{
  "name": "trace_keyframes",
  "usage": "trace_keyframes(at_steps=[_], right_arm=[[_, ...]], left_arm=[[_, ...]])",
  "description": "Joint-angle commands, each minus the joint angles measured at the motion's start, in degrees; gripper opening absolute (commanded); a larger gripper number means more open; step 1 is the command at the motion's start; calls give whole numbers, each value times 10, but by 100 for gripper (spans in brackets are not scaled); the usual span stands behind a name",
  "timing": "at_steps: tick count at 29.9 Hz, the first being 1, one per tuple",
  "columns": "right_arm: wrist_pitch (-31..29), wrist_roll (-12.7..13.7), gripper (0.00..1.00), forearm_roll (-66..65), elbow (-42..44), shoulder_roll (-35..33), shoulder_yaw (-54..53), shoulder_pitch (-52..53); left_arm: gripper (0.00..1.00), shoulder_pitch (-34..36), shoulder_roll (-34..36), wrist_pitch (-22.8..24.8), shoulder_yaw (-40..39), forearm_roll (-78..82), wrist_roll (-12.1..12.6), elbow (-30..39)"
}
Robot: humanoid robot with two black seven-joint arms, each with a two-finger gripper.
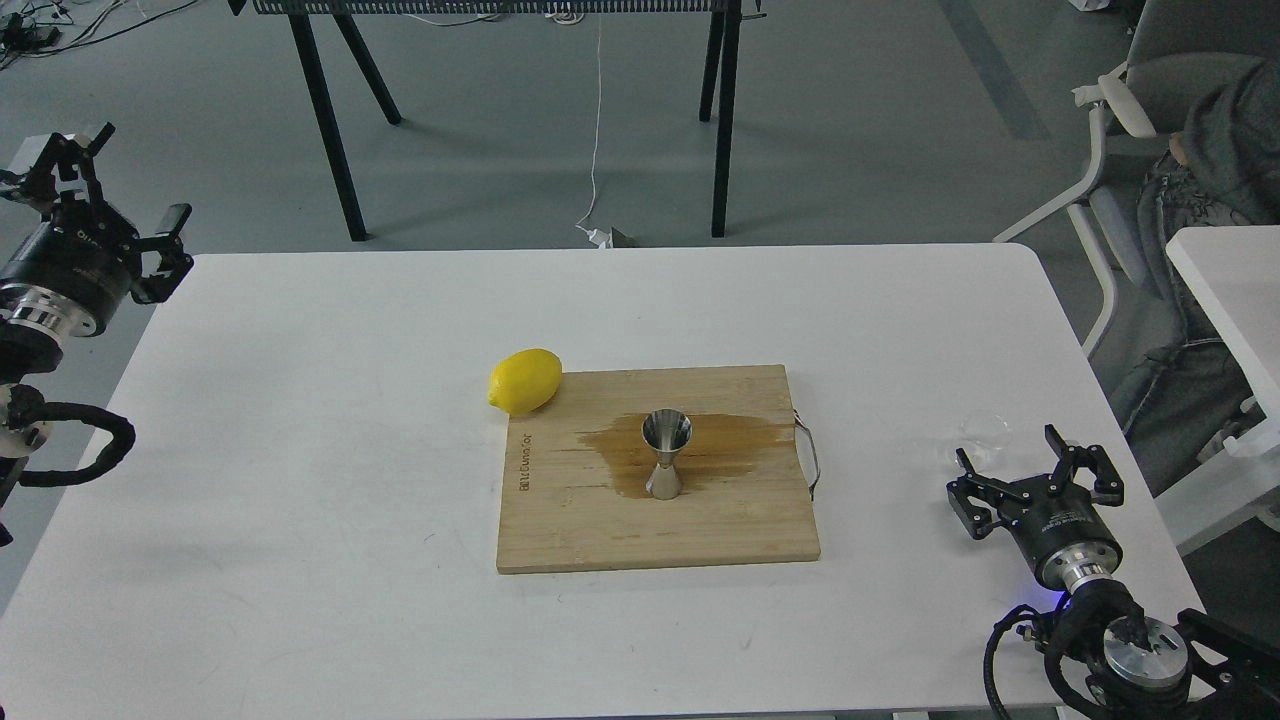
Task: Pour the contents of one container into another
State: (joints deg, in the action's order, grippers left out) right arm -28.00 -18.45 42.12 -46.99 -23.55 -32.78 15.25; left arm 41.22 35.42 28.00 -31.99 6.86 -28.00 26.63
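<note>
Reaching for the glass cup [985, 432] with our right gripper [1035, 468] open, just short of it. Jigger [666, 455] stands upright on the board [560, 520], ready for pouring; left gripper [120, 215] idles open.

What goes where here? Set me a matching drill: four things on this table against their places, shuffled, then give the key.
Things:
1. lemon
2. steel jigger
3. clear glass cup
4. right claw

Places:
A. upright on the wet brown patch in the middle of the cutting board
B. on the bare white table, just past the right claw
C. against the board's far left corner
D. open, near the table's right edge, holding nothing

Pairs: 1-C, 2-A, 3-B, 4-D
</note>
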Motion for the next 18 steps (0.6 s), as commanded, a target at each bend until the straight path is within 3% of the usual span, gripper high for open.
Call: trace_keyframes(at_steps=[1,18], right_arm=[[0,0,98,0,3,7,0,4],[0,1,93,-1,33,23,1,5]], left_arm=[[100,0,-1,0,0,-1,0,0],[100,-4,0,0,0,-3,0,-1]])
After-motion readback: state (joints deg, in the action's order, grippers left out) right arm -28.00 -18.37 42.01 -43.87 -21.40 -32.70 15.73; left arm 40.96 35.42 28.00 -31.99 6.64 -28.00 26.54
